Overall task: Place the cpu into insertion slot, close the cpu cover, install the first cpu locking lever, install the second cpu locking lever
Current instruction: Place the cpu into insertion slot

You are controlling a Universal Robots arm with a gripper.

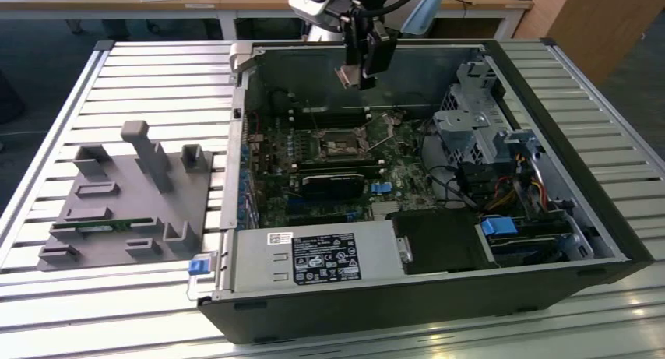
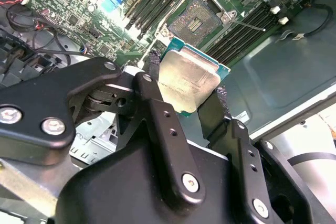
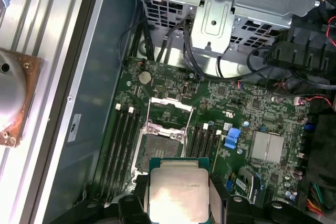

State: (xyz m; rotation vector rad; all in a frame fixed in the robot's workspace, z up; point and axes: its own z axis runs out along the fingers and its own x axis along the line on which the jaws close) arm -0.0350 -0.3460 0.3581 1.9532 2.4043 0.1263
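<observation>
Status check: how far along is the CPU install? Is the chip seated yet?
No step looks finished. In hand: the gripper has its jaws shut on the cpu and holds it above the motherboard, clear of the insertion slot, which lies bare. Left: the chip is not seated, the cpu cover stands open, and a thin lever sticks out, apparently unlatched.

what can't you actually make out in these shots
- The cpu: one edge is cut off by the picture's border in the first wrist view; in the second wrist view the gripper's fingers cover two of its sides.
- The insertion slot: partly hidden behind the cpu in the first wrist view; its contacts are too small in the exterior view.
</observation>
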